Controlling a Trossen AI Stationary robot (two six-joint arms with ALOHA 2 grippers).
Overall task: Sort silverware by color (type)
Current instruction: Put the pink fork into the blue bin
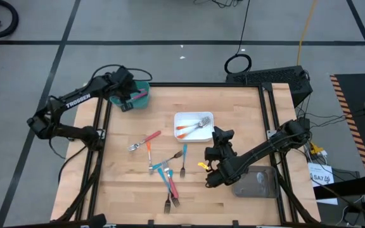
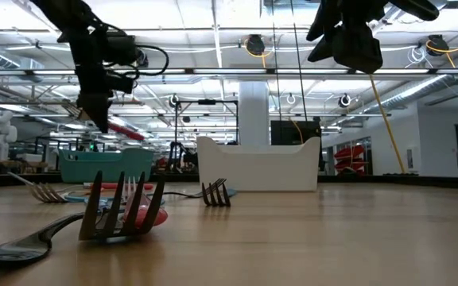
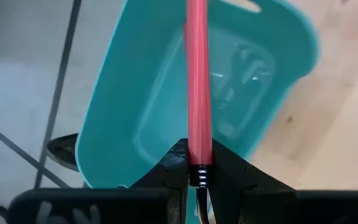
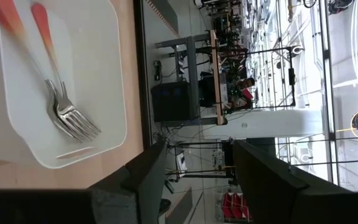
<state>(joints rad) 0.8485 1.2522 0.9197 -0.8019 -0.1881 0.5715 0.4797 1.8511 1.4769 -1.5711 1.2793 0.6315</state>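
- Wooden tabletop [image 1: 233, 101] fills the high view's centre; grey floor surrounds it.
- Left claw [image 1: 134, 98], upper left, pinches a pink fork [image 3: 198, 81] above the teal tray [image 1: 146, 87].
- Right claw [image 1: 220, 142] gapes beside the white tray [image 1: 181, 116] holding two orange forks [image 1: 192, 128].
- Loose forks [image 1: 166, 171] lie lower centre.

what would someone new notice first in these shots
The left gripper holds a pink-handled fork over the teal plastic tray at the table's far left corner. The open right gripper hangs beside the white tray holding two orange-handled forks, with loose forks mid-table.
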